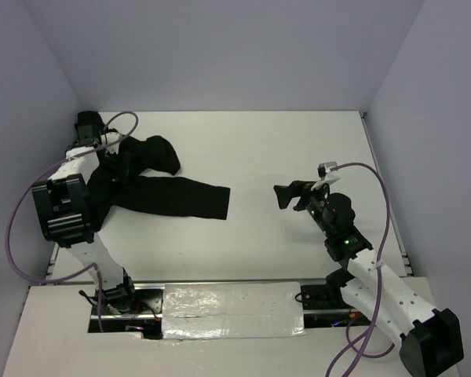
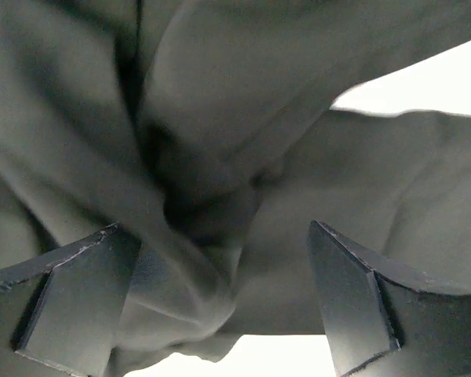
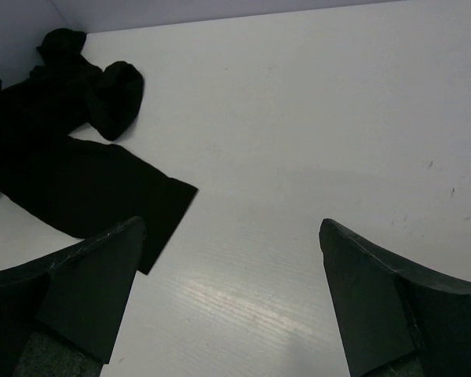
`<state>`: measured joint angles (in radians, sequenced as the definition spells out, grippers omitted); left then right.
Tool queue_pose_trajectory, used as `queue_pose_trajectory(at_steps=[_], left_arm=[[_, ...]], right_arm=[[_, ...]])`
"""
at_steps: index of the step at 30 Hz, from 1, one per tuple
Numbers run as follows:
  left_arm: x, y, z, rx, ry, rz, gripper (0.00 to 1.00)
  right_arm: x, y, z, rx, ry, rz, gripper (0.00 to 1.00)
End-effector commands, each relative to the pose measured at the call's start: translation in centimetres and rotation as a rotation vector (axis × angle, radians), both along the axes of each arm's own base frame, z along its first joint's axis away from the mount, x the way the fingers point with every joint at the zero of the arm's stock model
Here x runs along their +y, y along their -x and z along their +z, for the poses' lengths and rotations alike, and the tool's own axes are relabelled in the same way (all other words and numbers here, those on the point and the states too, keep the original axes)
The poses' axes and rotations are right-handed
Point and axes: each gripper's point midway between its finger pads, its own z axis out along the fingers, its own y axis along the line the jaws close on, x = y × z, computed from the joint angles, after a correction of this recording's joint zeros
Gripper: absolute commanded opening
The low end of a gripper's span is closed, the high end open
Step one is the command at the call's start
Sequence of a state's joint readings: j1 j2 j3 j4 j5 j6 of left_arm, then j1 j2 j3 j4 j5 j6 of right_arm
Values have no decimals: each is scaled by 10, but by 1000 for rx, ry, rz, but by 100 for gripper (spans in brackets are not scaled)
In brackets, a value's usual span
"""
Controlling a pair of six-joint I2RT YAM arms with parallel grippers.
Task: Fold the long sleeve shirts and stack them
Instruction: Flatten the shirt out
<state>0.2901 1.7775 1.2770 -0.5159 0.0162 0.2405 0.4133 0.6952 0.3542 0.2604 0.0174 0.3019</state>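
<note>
A white table (image 1: 298,149) held one black long sleeve shirt (image 1: 169,198), crumpled at its far left with one long part stretched toward the middle. The left gripper (image 2: 212,236) sat over the bunched cloth, jaws wide apart and pinching nothing, and the right gripper (image 3: 231,228) hung spread and empty over the table's right. Folding seemingly hadn't begun; next, the left jaws must close on cloth and pull it flat.

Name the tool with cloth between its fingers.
The left tool, straddling the black soft-fabric long-sleeved shirt; the right tool hangs over the white table.
</note>
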Motion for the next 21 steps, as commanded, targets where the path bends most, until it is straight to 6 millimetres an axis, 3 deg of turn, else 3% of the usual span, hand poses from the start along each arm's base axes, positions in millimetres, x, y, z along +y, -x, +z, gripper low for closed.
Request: queue_pose_trajectory(at_steps=[1, 5, 6, 7, 8, 9, 10, 11, 12, 14, 18, 19, 20, 21], left_arm=[[-12, -41, 12, -53, 88, 77, 99], [15, -52, -20, 44, -19, 125, 97], [10, -52, -30, 63, -7, 101, 88], [2, -54, -34, 65, 4, 51, 74], [-7, -56, -35, 62, 22, 14, 32], [-26, -58, -38, 61, 44, -42, 7], [-44, -64, -37, 38, 85, -104, 0], [-58, -67, -33, 21, 106, -150, 0], [-92, -74, -28, -2, 167, -238, 0], [-129, -79, -18, -24, 239, -326, 0], [-246, -89, 34, -116, 454, -572, 0], [-267, -88, 44, -128, 490, -619, 0], [-287, -84, 50, -132, 525, -677, 11], [-323, -78, 67, -144, 531, -770, 20]], right_arm=[[6, -2, 26, -58, -42, 19, 99], [6, 0, 22, -39, -45, 17, 99], [6, 0, 21, -36, -43, 15, 99], [5, 1, 19, -30, -41, 12, 99], [4, 0, 18, -28, -39, 6, 98], [2, 0, 17, -25, -39, -8, 98], [1, -1, 17, -23, -39, -14, 99], [0, -1, 16, -20, -42, -24, 98], [-3, -3, 15, -17, -43, -45, 98], [-6, -7, 10, 9, -40, -71, 98], [-6, -16, 14, 69, -15, -98, 98], [-2, -16, 9, 104, 4, -75, 98], [2, -19, 0, 142, 30, -55, 98], [8, -22, 9, 137, 47, -27, 98]])
